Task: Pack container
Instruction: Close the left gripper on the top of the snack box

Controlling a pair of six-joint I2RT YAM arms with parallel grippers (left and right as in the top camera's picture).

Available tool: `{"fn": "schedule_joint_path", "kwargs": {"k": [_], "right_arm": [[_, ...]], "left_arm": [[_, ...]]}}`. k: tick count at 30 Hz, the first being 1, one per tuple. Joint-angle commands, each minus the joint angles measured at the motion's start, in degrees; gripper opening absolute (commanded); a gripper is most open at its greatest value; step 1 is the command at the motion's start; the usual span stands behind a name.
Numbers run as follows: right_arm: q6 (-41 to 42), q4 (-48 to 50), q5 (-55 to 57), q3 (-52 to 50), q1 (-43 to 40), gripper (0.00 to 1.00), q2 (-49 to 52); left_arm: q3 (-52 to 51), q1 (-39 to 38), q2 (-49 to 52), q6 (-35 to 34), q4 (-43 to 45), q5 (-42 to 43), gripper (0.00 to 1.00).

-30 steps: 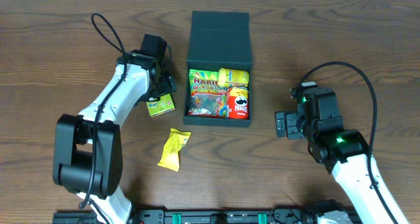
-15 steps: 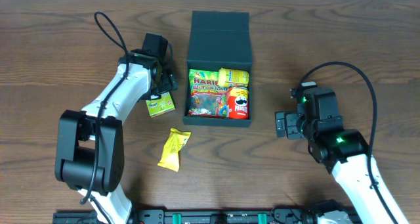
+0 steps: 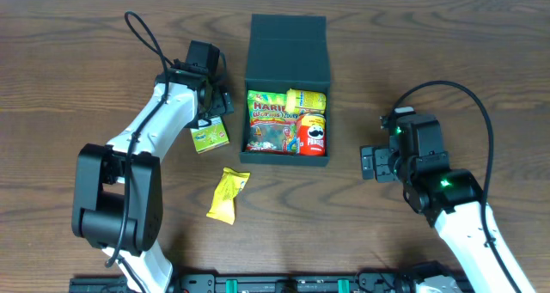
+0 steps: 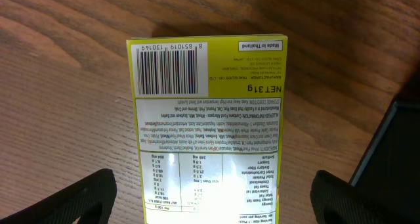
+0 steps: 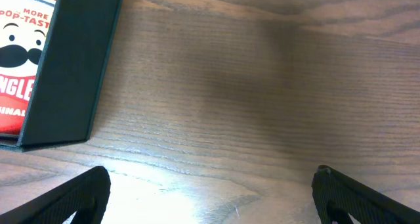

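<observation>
The dark green container [image 3: 288, 48] stands open at the table's middle back, its flap lid laid back. Inside lie a Haribo bag [image 3: 268, 121], a yellow pack [image 3: 307, 99] and a red Pringles can [image 3: 314, 134]. My left gripper [image 3: 209, 119] is open and hovers over the small light-green carton [image 3: 210, 137]; in the left wrist view the carton [image 4: 209, 125] lies between the spread fingers, which stand apart from it. My right gripper [image 3: 369, 162] is open and empty, right of the container [image 5: 65, 66].
A yellow snack packet [image 3: 228, 194] lies on the wood in front of the carton. Black cables loop above both arms. The container's edge [image 4: 394, 152] shows at the right of the left wrist view.
My left gripper has shifted slightly toward the back over the carton. The right arm and the container's contents have not moved.
</observation>
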Motion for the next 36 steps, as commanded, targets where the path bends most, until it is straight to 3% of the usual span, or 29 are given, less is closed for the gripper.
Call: {"fn": "schedule_joint_path", "kwargs": {"k": [1, 19, 36], "right_arm": [[-0.66, 0.07, 0.57, -0.22, -0.31, 0.99, 0.02], [-0.66, 0.07, 0.59, -0.22, -0.31, 0.99, 0.02], [-0.66, 0.07, 0.57, -0.22, -0.31, 0.99, 0.02]], "left_arm": [[-0.35, 0.28, 1.03, 0.57, 0.26, -1.49, 0.95], [-5.38, 2.05, 1.07, 2.38, 5.62, 3.34, 0.95], [-5.38, 2.08, 3.96, 3.15, 6.49, 1.75, 0.95]]}}
